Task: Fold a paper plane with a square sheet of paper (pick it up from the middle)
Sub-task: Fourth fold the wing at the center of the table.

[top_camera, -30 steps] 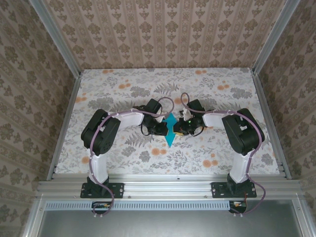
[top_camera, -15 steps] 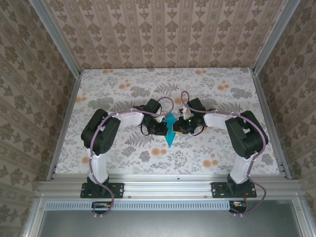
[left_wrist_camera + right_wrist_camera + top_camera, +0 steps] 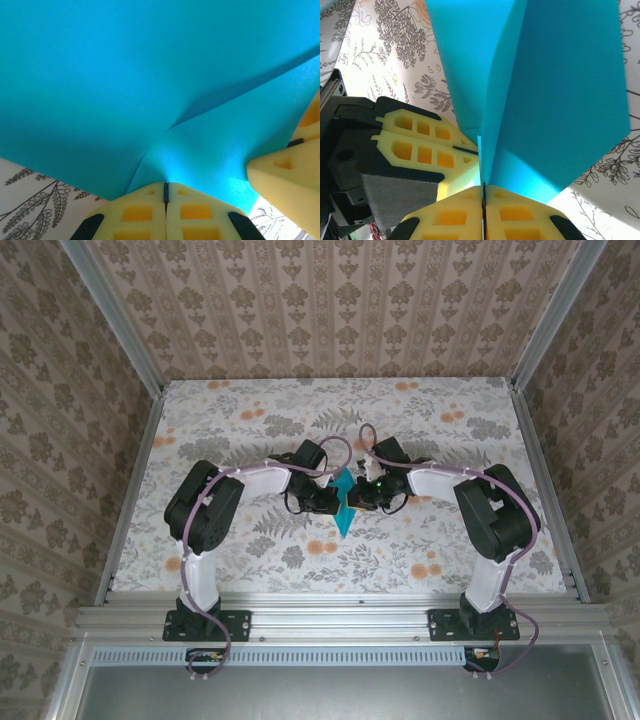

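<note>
The teal-blue sheet of paper (image 3: 345, 515) is folded along a crease and held on edge above the middle of the table, its pointed end toward the near edge. My left gripper (image 3: 334, 498) is shut on it from the left and my right gripper (image 3: 356, 497) from the right, the two almost touching. In the left wrist view the paper (image 3: 150, 75) spreads above my left gripper (image 3: 166, 186), whose pads pinch its lower fold. The right wrist view has the creased paper (image 3: 560, 100) rising out of my shut right gripper (image 3: 483, 187), with the left gripper's fingers (image 3: 420, 145) just beside it.
The table (image 3: 450, 440) wears a floral cloth. Aluminium rails (image 3: 130, 490) run along its left, right and near sides, with patterned walls behind. Both arm bases sit on the near rail (image 3: 340, 618).
My right gripper has risen a little at the paper and shut on it. The paper looks narrower between the two grippers. The left gripper has stayed shut in place.
</note>
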Tool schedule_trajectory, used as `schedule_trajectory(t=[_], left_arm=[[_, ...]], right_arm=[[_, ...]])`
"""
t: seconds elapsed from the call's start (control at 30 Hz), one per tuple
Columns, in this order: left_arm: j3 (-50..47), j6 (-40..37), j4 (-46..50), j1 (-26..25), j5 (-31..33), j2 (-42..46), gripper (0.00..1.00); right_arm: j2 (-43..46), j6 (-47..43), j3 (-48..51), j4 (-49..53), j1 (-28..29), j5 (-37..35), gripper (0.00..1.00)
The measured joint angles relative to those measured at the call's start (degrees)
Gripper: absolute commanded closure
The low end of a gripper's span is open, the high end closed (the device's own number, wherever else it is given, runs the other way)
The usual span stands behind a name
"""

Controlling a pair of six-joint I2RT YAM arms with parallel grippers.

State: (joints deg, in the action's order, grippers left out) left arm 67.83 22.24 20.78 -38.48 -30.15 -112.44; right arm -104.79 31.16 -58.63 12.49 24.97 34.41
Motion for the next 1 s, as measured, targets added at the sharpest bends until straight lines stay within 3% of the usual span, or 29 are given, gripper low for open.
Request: schedule_trajectory(t=[1.0], left_arm=[[-0.7, 0.0, -1.3, 1.1, -2.7, -0.3, 0.95]], right_arm=[[-2.8, -2.5, -3.6, 3.8, 2.2, -2.4, 0.90]])
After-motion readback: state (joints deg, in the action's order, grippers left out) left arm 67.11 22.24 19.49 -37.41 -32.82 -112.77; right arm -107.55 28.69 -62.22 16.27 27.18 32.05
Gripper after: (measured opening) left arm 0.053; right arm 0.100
